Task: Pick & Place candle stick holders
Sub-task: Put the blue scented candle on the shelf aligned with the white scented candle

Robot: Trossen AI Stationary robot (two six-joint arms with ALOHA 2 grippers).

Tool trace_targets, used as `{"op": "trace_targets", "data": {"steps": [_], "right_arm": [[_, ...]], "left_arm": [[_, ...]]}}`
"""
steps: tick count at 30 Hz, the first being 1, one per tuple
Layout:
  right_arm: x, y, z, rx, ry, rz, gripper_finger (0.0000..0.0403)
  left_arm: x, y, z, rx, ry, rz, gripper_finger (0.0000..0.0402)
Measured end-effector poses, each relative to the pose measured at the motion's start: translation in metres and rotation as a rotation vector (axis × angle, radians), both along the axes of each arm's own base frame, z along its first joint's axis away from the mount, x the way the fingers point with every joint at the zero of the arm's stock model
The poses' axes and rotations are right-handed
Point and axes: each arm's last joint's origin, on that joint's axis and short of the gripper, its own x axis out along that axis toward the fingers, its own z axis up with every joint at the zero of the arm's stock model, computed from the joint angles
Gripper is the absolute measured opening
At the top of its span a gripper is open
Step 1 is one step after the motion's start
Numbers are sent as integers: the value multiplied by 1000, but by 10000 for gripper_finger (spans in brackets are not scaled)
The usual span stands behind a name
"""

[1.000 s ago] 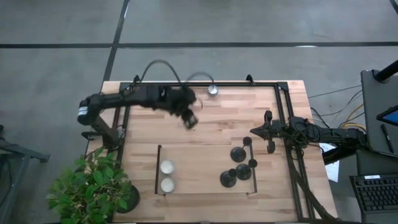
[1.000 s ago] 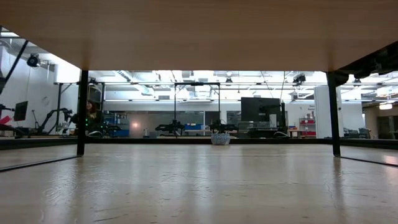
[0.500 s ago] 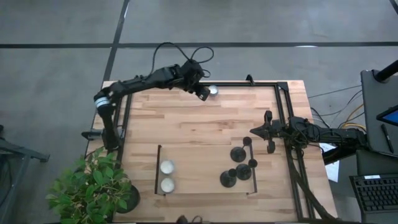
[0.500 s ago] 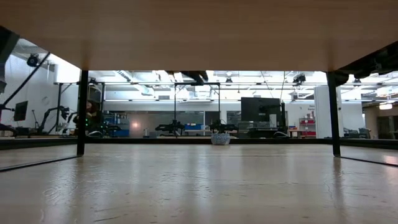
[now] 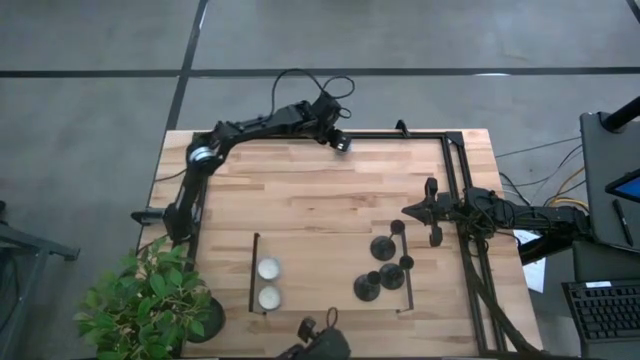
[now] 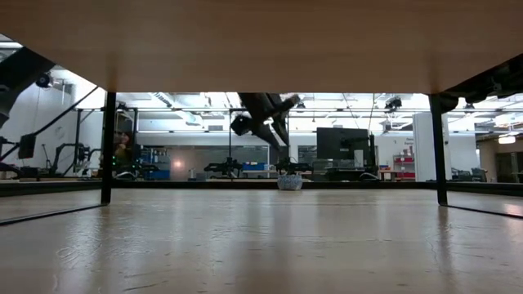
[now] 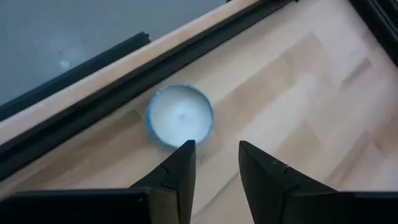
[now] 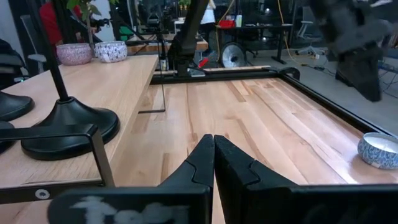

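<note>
Three black candle stick holders (image 5: 383, 248), (image 5: 367, 288), (image 5: 392, 275) stand on their round bases at the table's near right; one also shows in the right wrist view (image 8: 68, 121). My left gripper (image 5: 338, 138) is open at the table's far edge. It hangs above a white tealight in a blue-and-white cup (image 7: 180, 116) and shows in the low view (image 6: 280, 151) above that tealight (image 6: 289, 181). My right gripper (image 5: 430, 212) is shut and empty at the right, just beyond the holders.
Two more tealights (image 5: 268, 268), (image 5: 268, 297) lie at the near left beside a thin black bar (image 5: 254, 272). A black rail frame (image 5: 400, 133) runs along the far and right edges. A potted plant (image 5: 150, 300) stands at the near left corner.
My left gripper has swung from over the middle of the table toward the far edge and a little toward the right. It now hangs over the tealight by the far rail.
</note>
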Motion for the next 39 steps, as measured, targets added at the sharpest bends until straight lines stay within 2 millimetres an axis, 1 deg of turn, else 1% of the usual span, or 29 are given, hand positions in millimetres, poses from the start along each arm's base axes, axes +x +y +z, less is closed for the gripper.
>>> {"op": "trace_targets", "data": {"steps": [2,6,14,18,24,27,33,39], "right_arm": [[0,0,0,0,0,1,8],[0,0,0,0,0,0,8],[0,0,0,0,0,0,8],[0,0,0,0,0,0,8],[0,0,0,0,0,0,8],[0,0,0,0,0,0,8],[0,0,0,0,0,0,8],[0,0,0,0,0,0,8]], "left_arm": [[4,6,-5,2,-3,6,117],[8,10,-12,15,15,26,117],[5,5,-22,-47,88,36,117],[7,5,-24,-65,64,67,117],[9,6,-35,-123,63,127,117],[10,7,-37,-134,58,148,117],[13,13,-44,-151,15,203,117],[8,26,-53,-199,4,268,117]]}}
